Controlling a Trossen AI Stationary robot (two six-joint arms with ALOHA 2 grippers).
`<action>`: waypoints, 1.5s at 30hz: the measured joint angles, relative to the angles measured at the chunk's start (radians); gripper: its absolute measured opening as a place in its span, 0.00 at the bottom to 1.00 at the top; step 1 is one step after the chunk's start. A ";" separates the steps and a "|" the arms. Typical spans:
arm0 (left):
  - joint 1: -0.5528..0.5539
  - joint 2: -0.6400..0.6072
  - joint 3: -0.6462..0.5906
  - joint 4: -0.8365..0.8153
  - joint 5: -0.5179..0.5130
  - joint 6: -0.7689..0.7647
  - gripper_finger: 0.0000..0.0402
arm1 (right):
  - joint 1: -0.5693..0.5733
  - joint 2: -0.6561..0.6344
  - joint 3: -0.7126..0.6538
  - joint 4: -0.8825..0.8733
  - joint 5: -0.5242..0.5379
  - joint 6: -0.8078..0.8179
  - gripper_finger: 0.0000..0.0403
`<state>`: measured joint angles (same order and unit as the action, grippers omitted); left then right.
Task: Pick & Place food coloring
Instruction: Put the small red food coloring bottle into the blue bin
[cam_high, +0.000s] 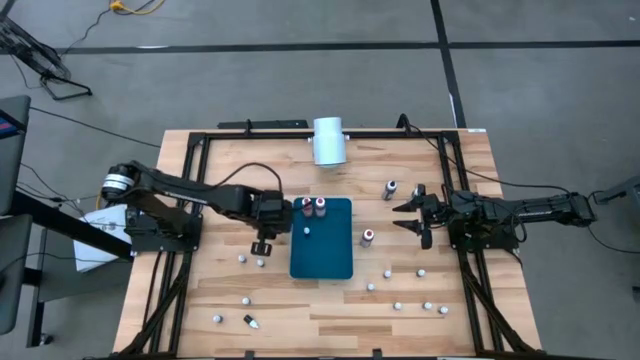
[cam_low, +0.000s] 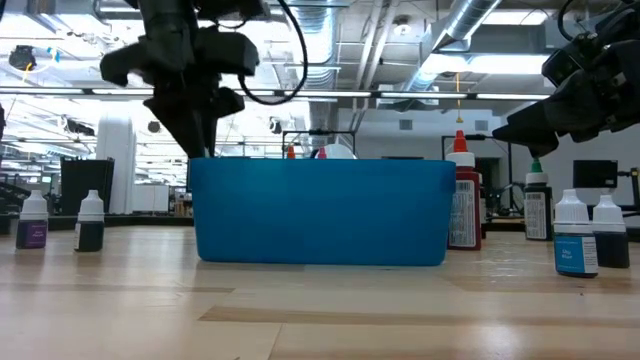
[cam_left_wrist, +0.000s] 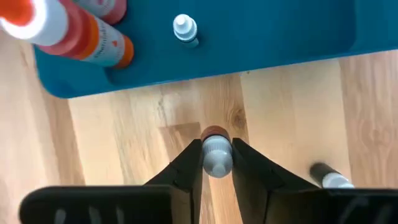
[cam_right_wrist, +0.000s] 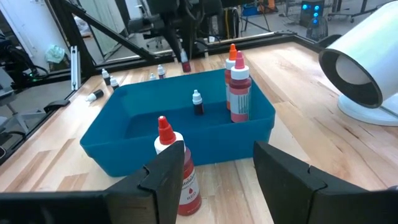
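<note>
On the left side of the table, the left gripper stands just off the left edge of the teal tray, its two fingers pinched onto a small bottle of food coloring that is upright between them, cap toward the wrist camera. The relation that matters next is simple: the tray lies directly to the right of this held bottle, just beside it, so by my judgement the carry calls for a lift over the tray wall and a short move rightward. The left arm is plainly the nearer one for this piece.

Inside the tray, two tall red bottles stand at the far-left corner, with one tiny dark bottle near them. Another red bottle stands on the wood just right of the tray. The other food coloring is scattered: small bottles near the left gripper and along the near part of the table.

To the right, the right gripper hovers with its fingers spread and nothing between them.

The two wrist views show the pinch on the cap. The low view hides that grip behind the tray wall, yet shows the bottles' heights. The high view gives the layout.
</note>
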<state>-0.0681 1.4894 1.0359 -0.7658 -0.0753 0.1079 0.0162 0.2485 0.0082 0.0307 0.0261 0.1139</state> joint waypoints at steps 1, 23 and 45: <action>0.000 -0.010 0.000 -0.007 0.000 0.000 0.15 | 0.000 0.000 0.000 0.000 0.000 0.000 0.46; -0.018 0.049 0.174 -0.039 -0.071 0.028 0.16 | 0.000 0.000 0.000 0.000 0.000 0.000 0.46; -0.083 0.329 0.359 -0.078 -0.062 0.319 0.16 | 0.000 0.000 0.000 0.000 0.000 0.000 0.46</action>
<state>-0.1509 1.8186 1.3949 -0.8436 -0.1370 0.4268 0.0163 0.2485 0.0082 0.0311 0.0257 0.1139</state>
